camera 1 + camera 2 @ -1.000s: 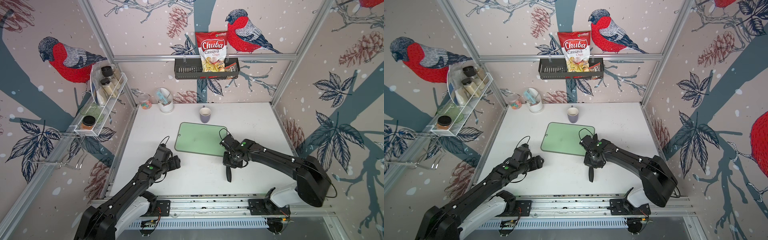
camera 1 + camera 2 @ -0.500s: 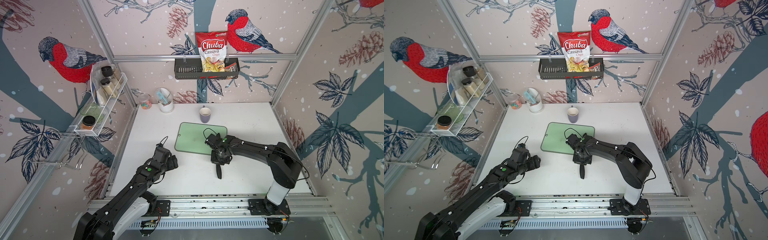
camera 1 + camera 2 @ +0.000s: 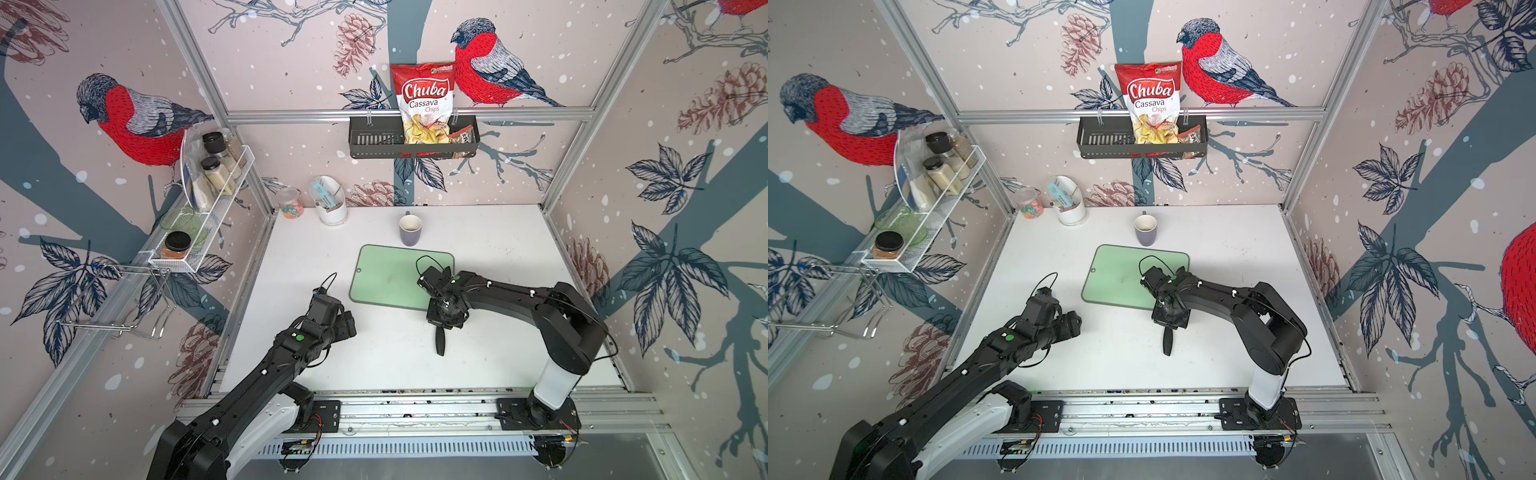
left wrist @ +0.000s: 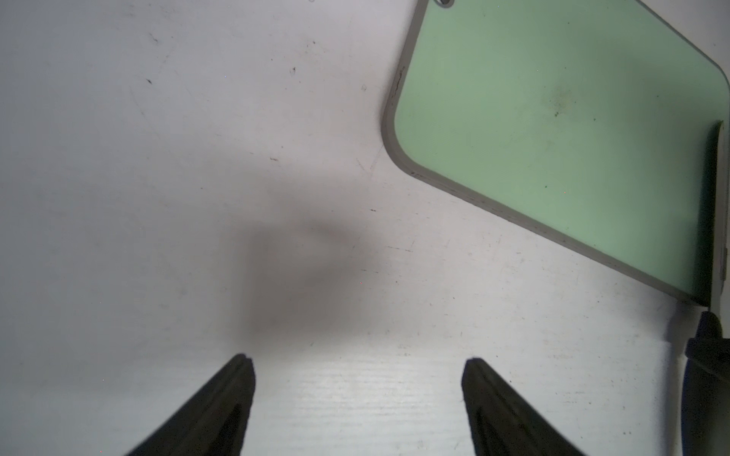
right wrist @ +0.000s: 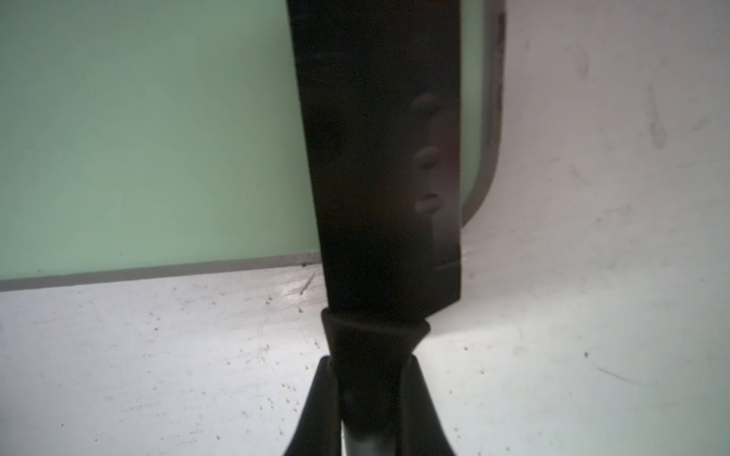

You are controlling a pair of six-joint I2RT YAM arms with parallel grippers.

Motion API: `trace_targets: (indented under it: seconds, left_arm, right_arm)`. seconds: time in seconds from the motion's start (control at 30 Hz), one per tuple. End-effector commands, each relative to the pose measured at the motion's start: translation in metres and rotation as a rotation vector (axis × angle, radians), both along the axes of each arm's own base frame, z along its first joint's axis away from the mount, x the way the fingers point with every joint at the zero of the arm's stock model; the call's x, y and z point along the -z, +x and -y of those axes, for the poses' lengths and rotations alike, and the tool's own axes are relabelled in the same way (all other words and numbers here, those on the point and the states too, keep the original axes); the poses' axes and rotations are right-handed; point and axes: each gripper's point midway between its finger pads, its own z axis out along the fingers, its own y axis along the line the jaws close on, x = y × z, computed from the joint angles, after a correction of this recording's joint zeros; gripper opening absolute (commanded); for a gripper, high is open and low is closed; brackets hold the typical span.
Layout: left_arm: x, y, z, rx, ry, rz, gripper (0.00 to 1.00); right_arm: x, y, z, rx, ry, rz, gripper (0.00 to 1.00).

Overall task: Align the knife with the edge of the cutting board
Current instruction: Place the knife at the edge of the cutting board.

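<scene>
The right hand (image 5: 371, 379), clamped on the knife (image 5: 379, 158), has carried it left to the board (image 3: 386, 276)'s lower right corner, blade overlapping the long edge. Left hand (image 4: 357, 395) hangs half open, empty.

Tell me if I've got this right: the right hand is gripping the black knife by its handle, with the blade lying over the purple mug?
Not quite. The right hand does grip the knife by its handle, but the blade lies over the cutting board, as the right wrist view shows.
</scene>
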Motion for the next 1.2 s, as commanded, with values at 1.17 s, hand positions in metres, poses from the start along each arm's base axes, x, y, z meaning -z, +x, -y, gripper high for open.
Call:
trace_targets:
  seconds: [1.17]
  left_arm:
    - [0.002,-0.002,0.0,0.012,0.014,-0.007,0.85]
  right_arm:
    - [0.01,0.0,0.013,0.021,-0.032,-0.015,0.13]
